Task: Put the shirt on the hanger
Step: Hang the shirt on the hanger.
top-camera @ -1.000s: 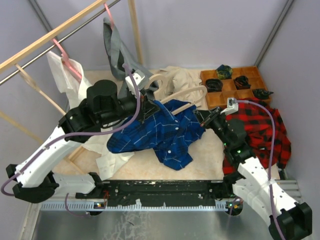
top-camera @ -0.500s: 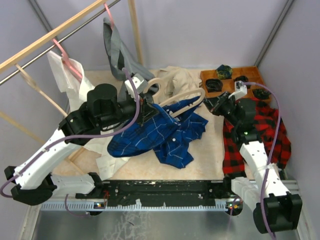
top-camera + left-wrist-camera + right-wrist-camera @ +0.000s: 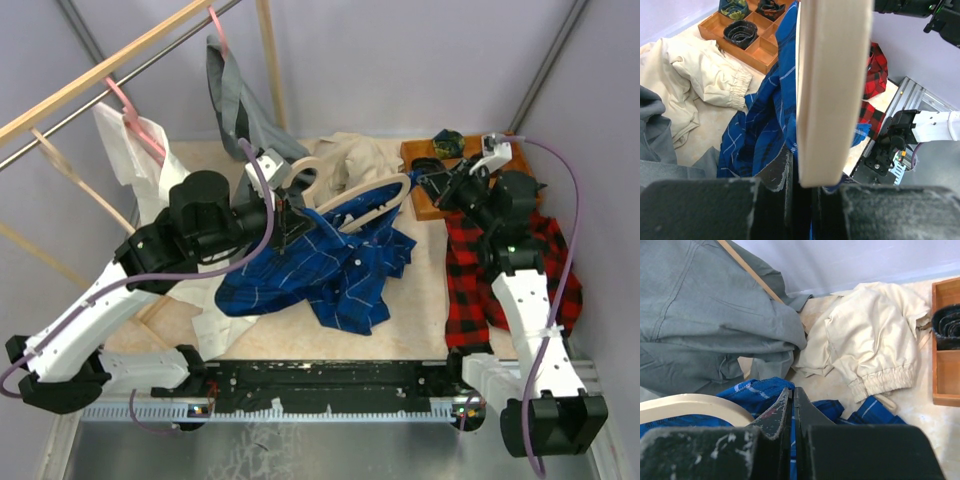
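2 arms meet over the middle of the table (image 3: 428, 295). My left tool (image 3: 802, 186) is clamped on the hanger (image 3: 832, 75), holding it raised with its long arm pointing toward the right arm. The shirt (image 3: 320, 270) is bunched under and along that arm, part of it draped up against the wood and the rest on the table. My right tool (image 3: 791, 402) has its fingers pressed together just beside the hanger's far end, above blue cloth; I cannot tell if any fabric is pinched between them. I judge the step to be working 1 shoulder over that end. I would lock the left grip level, take only 1 layer near the collar, and draw it along the arm, not across, so the hanger does not twist in the clamp
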`<state>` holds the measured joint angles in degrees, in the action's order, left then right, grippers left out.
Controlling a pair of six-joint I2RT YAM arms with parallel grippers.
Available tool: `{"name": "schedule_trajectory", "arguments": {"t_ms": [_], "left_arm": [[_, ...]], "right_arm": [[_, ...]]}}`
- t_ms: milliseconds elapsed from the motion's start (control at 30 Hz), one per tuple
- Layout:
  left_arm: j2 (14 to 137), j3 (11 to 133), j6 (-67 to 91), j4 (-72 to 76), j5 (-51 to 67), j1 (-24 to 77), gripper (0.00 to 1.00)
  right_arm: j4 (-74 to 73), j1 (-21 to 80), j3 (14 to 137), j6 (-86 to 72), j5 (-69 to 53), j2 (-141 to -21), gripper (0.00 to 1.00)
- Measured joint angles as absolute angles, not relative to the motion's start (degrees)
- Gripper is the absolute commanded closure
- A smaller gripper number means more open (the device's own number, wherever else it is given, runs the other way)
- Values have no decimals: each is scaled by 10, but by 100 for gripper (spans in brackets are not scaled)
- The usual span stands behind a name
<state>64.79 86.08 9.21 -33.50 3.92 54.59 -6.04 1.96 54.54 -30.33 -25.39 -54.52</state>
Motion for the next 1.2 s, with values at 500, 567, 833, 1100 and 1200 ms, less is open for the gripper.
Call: {"name": "schedule_trajectory", "arguments": {"t_ms": [500,567,833,1100,1200], "left_arm": [[633,833,92,-323,30,546,100],[632,832,92,-322,23,546,100],[632,830,70,-321,-10,547,100],[668,830,37,-308,-10,547,100],[679,830,30,-305,-3,547,100]], "right_arm": [[-201,20,651,-198,-219,-545,100],[-223,20,668,-185,-216,-545,100],[-318,13,735,-151,-255,-551,100],[-335,6,739,-190,-360,-556,100],[-303,6,739,-225,-394,-556,100]]}}
